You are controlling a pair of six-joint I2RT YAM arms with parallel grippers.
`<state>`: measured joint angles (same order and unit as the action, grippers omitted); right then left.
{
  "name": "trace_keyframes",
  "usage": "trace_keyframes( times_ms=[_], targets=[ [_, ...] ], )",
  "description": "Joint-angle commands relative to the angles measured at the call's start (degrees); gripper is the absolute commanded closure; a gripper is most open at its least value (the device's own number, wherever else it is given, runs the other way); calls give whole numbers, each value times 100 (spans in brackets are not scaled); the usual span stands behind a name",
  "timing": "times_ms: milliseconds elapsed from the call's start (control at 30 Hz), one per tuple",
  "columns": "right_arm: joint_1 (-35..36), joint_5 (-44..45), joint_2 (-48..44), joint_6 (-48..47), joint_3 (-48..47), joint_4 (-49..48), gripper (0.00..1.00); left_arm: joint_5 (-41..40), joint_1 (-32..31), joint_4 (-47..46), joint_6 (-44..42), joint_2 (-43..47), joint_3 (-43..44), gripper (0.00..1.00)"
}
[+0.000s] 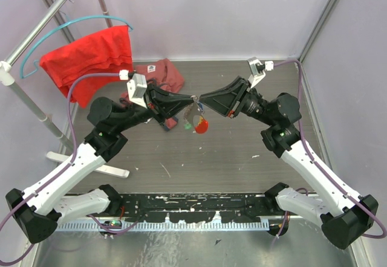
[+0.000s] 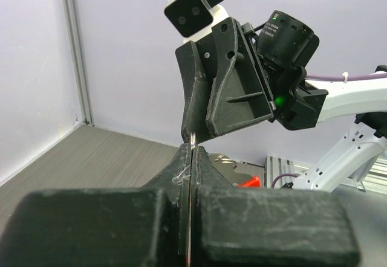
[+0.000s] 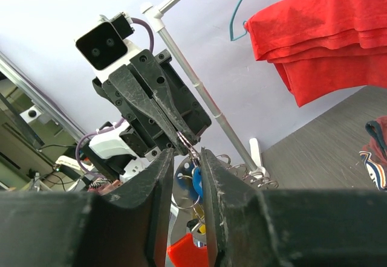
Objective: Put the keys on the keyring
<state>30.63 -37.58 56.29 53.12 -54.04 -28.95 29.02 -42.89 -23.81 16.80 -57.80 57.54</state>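
Two end effectors are meeting tip to tip above the counter (image 1: pixel 230 158), with the keyring (image 3: pixel 188 145) hanging between them.

The left end effector (image 2: pixel 191 149) is pressing its fingers together on the thin wire of the keyring. The right end effector (image 3: pixel 184 153) is holding its fingers narrowly spread on either side of that wire. The keys (image 3: pixel 195 179), a blue one among them, and the red tag (image 1: pixel 201 125) are dangling just below, clear of the surface. The counter is showing dark grey wood grain, with a scuffed black strip (image 1: pixel 199 206) running along its near edge. A reddish garment (image 1: pixel 163 73) is lying at the back. A red cloth (image 1: pixel 91 55) is hanging from a teal hanger (image 1: pixel 72 22) on a metal rail (image 1: pixel 36 37) at the left. Pale lilac walls (image 1: pixel 211 13) are closing in the space.
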Motion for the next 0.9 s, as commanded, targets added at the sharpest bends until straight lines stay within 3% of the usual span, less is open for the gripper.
trace_keyframes(
  times_ms=[0, 200, 567, 867],
  targets=[
    [12, -40, -23, -79, -66, -141, 70, 60, 9, -339, 35, 11, 64, 100],
    [29, -58, -46, -127, -66, -79, 76, 51, 10, -341, 34, 0, 65, 100],
    [39, 22, -108, -320, -127, 220, 96, -21, 11, -343, 34, 14, 65, 100],
    [39, 49, -139, -452, -215, 560, 99, -124, 14, -486, 16, 1, 36, 100]
  ],
)
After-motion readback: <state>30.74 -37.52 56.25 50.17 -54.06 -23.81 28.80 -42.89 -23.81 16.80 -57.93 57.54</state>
